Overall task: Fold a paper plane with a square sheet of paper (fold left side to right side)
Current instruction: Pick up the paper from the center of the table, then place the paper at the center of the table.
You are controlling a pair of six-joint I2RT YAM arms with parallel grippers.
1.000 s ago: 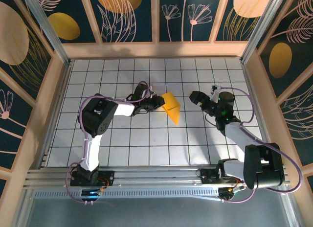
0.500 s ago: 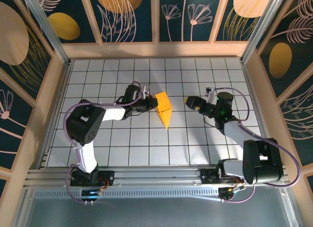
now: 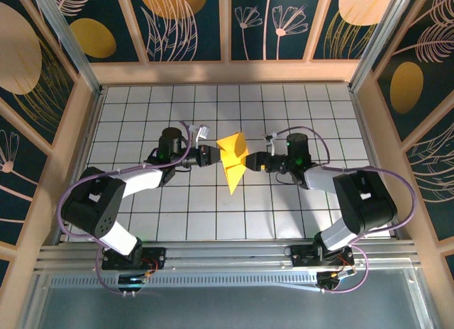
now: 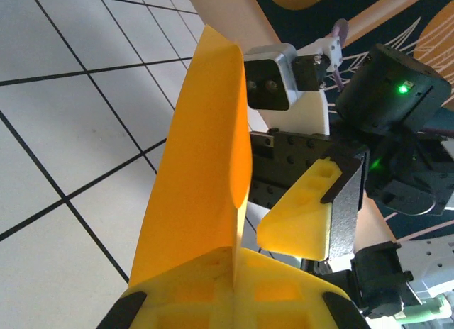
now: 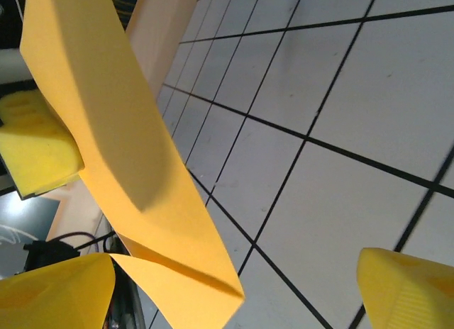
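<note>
Two sets of fingers face each other over the middle of the tiled bench (image 3: 213, 215), with the folded orange-yellow paper (image 3: 233, 159) held up between them. The left fingers (image 4: 277, 293) are clamped shut on one edge of it. The right fingers (image 5: 408, 290) stand wide apart, straddling its right edge without pinching. We judge that a later fold or a handover is in hand: next, the right fingers must close squarely on the loose flap without crumpling it. How many layers are folded, and whether the tip touches the bench, we cannot make out.
</note>
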